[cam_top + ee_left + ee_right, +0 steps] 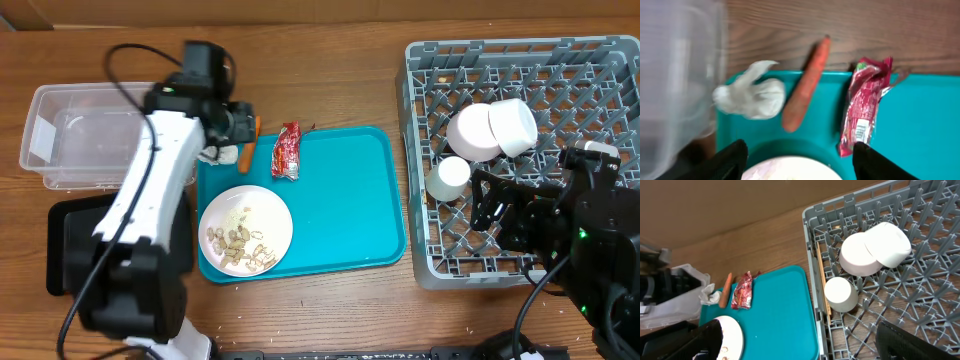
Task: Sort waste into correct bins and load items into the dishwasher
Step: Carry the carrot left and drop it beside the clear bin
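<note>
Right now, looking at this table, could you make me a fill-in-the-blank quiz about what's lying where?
1. The two bowls and the small cup sit in the grey pegged dish ____.
2. The plate of beige scraps rests on the ____ tray.
3. The carrot stick lies between the tissue and the red ____.
Missing words: rack; teal; wrapper.

Access: right half of teal plastic serving tray (350, 215) open; red crinkled snack wrapper (287, 152) and white round plate (245, 228) obstruct left half.
</note>
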Motion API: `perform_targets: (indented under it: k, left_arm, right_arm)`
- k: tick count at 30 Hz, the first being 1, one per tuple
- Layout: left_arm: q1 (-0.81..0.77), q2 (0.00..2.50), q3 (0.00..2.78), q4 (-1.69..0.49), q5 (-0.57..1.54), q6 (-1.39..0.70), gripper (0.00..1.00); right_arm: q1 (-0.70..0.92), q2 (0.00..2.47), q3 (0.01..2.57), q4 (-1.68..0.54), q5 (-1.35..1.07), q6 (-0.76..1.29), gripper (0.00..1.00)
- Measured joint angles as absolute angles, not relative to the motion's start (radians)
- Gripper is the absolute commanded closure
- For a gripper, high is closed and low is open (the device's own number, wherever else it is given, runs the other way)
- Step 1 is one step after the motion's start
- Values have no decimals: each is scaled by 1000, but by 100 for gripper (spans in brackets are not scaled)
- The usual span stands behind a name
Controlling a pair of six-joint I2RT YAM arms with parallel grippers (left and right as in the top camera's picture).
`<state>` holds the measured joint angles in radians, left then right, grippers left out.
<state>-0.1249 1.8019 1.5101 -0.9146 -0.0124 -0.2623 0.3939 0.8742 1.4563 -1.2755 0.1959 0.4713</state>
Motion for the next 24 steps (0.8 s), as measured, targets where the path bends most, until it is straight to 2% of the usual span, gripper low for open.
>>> perform_targets:
  k: [10,12,16,19,21,24]
  left_arm:
    - [-171,2034,1477,-840,-69,-187,38]
    - [-174,2056,1477,-828,-77,-183,43]
    - [-174,2084,1477,-811,-75,-173,63]
    - [-174,2096,1477,-810,-56,-162,74]
    - [-175,2095,1477,-813,-50,-154,79]
    - [-175,2095,1483,-838,-44,-156,79]
  right_arm:
    - [394,874,1456,-1275,199,471,0]
    - [394,875,1456,-1275,198,471,0]
    - [394,874,1456,-1275,199,471,0]
    - [394,875,1456,-1275,199,471,0]
    - [394,874,1456,-1275,199,471,0]
    - [394,874,1456,-1275,199,471,0]
